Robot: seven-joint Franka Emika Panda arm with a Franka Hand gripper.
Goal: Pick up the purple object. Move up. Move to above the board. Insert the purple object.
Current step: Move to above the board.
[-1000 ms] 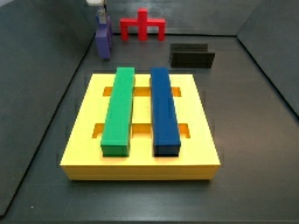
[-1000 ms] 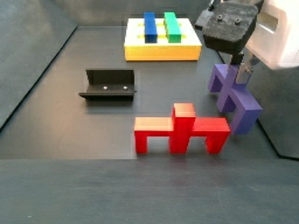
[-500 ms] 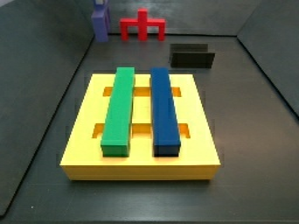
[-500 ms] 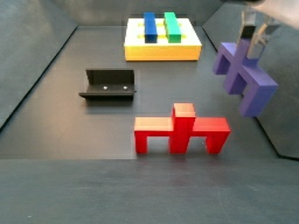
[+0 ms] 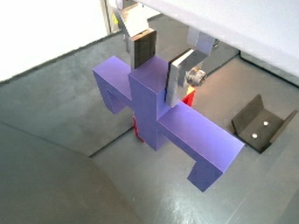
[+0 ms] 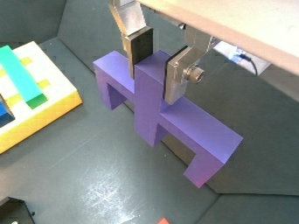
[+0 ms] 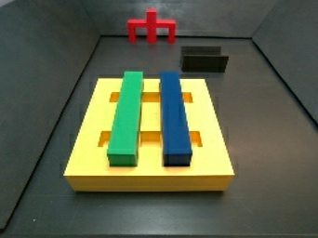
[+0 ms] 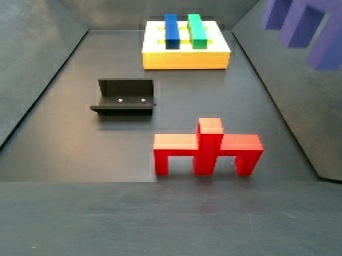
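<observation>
Risen – purple object (image 5: 158, 114) clear of dark floor (image 8: 94, 150) | tool (image 5: 162, 63) clamped on its stem

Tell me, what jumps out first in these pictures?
The purple object hangs in the air, clamped by its stem in the gripper, clear of the floor. Below, the yellow board carries a green bar and a blue bar, and a red piece stands alone on the floor.

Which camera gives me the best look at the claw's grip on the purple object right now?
Either wrist view: both show the claw shut on the purple object at its stem. A side view catches only a purple corner at the frame edge, no claw; the remaining side view shows neither.
</observation>
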